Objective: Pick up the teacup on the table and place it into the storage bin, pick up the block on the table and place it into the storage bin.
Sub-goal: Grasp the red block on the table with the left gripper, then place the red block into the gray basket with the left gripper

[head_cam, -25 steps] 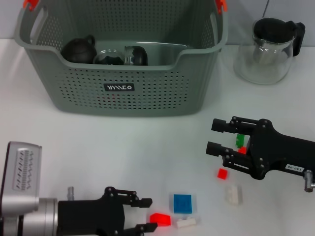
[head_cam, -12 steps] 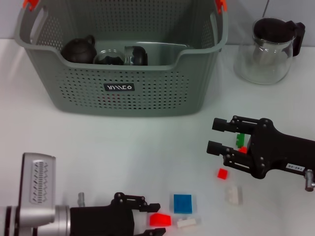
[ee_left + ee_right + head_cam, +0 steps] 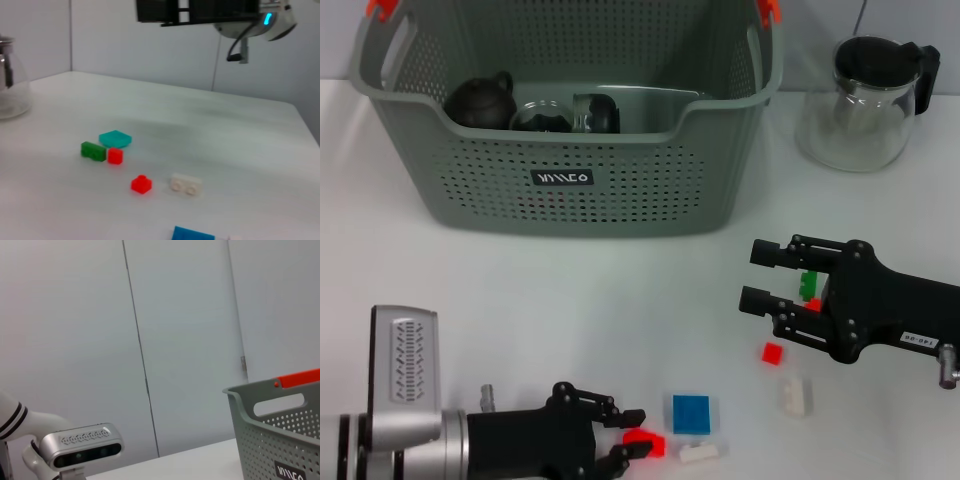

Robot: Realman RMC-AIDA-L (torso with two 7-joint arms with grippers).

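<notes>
L claw (image 3: 632,438) closed in on red block (image 3: 646,443).

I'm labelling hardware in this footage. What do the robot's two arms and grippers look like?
Both grippers are black, with linkage-style fingers. The left gripper sits on a silver cylindrical wrist carrying a silver box with a ribbed grille. The right gripper has a black angular body bearing a small white label and a metal stub at its rear.

- White tabletop (image 3: 570,290) carries everything.
- Bin (image 3: 570,190) at the far side; glass teapot (image 3: 865,100) to its right, apart from it.
- Near right, loose blocks: green block (image 3: 807,284), small red block (image 3: 773,353), white block (image 3: 796,396), blue block (image 3: 691,413), white strip (image 3: 700,453) just beside the blue, red block (image 3: 645,441) at near edge.
</notes>
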